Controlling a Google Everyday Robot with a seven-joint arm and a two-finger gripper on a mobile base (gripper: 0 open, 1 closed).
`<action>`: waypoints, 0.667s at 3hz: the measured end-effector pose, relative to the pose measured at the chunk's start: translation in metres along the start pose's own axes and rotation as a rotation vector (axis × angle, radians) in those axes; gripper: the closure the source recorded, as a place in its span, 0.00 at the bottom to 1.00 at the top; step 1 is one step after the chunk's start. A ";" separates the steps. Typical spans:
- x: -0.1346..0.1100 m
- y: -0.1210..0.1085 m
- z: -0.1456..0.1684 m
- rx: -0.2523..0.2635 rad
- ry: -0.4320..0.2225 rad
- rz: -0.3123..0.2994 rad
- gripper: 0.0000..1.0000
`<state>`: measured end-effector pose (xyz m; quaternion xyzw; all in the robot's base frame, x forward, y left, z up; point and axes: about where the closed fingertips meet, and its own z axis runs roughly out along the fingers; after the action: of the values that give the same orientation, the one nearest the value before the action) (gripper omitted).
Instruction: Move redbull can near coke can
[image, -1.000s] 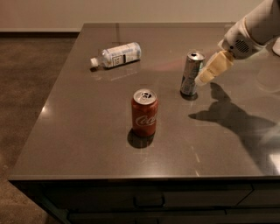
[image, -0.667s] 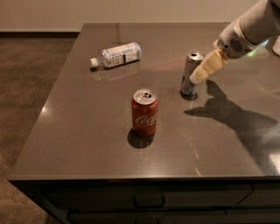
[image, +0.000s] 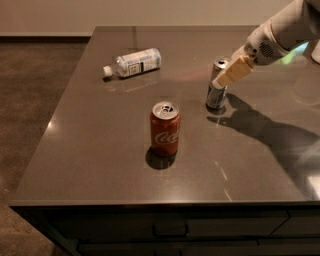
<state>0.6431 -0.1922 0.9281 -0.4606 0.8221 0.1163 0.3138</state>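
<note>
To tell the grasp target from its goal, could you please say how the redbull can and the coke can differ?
The redbull can is slim and silver-grey; the coke can is wider and red with white script. The redbull can stands farther back, with the gripper at its upper part; the coke can stands apart, nearer the front. Both are upright on the table.

- A single camera looks down at an angle from beyond the counter (image: 100, 165)'s near edge, facing its far side from fairly near.
- The end effector (image: 230, 75) is at upper right, against the slim can (image: 216, 97).
</note>
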 end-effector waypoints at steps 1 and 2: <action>-0.003 0.002 0.001 -0.017 -0.015 -0.002 0.50; -0.004 0.010 -0.003 -0.045 -0.041 -0.012 0.74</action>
<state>0.6350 -0.1854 0.9319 -0.4701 0.8099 0.1420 0.3208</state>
